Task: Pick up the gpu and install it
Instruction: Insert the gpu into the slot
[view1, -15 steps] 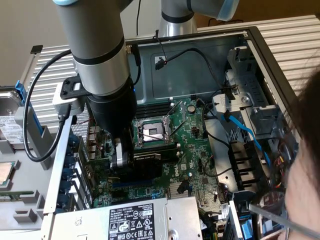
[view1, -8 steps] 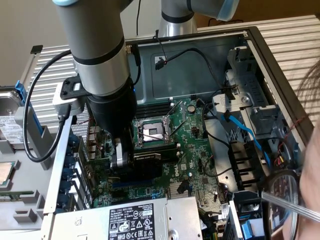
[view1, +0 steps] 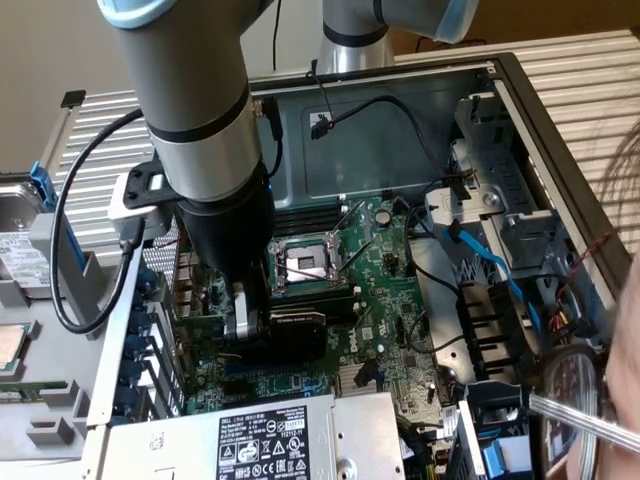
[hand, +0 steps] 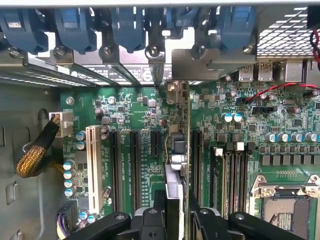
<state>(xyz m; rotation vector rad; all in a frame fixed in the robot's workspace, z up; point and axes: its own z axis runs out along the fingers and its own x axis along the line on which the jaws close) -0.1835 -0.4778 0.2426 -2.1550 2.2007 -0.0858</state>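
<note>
The pincer is clenched on the gpu, low and left of centre over the motherboard. Lower in the frame, the power supply carries a DELL label.

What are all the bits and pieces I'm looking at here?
Computer case: one, grey, open.
Motherboard: one, green, on the case floor.
CPU socket: one, silver, mid-board.
Expansion slots: several black, one white, side by side.
Gpu: one, green and black, edge-on between the fingers, over the slots.
Power supply: one, silver, labelled, at the exterior view's lower edge.
SATA cable: one, blue, by the drive bay.
Gripper: one, black, shut on the gpu.
</note>
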